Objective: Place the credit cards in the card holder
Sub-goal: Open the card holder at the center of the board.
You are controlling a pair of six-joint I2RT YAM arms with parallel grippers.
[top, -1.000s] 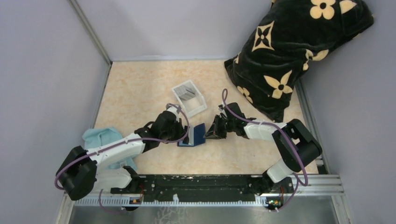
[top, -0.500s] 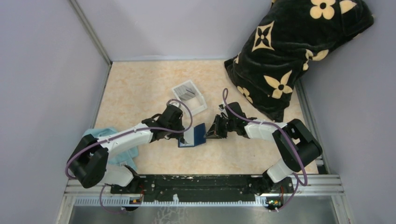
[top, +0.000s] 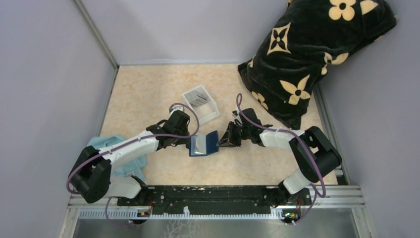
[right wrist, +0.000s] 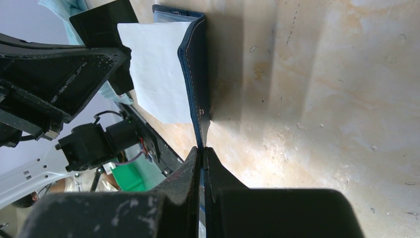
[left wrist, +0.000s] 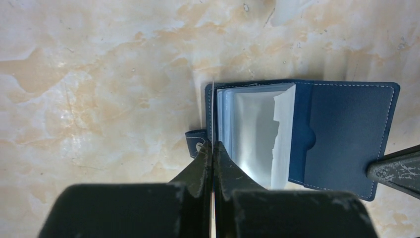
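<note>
Your left claw [left wrist: 213, 151] pinches one credit card [left wrist: 213, 106] edge-on at the left edge of the open card holder [left wrist: 346, 129]. Your right claw [right wrist: 203, 153] clamps its opposite flap. That single holder lies mid-worktop, and one white tray [top: 212, 110] of further cards [top: 198, 98] sits just beyond it toward the far edge.

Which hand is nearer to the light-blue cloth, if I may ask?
Left. The left hand, gripping a credit card at the card holder's left edge, lies right of the cloth. The right hand pinches the holder's opposite flap, farther right.
</note>
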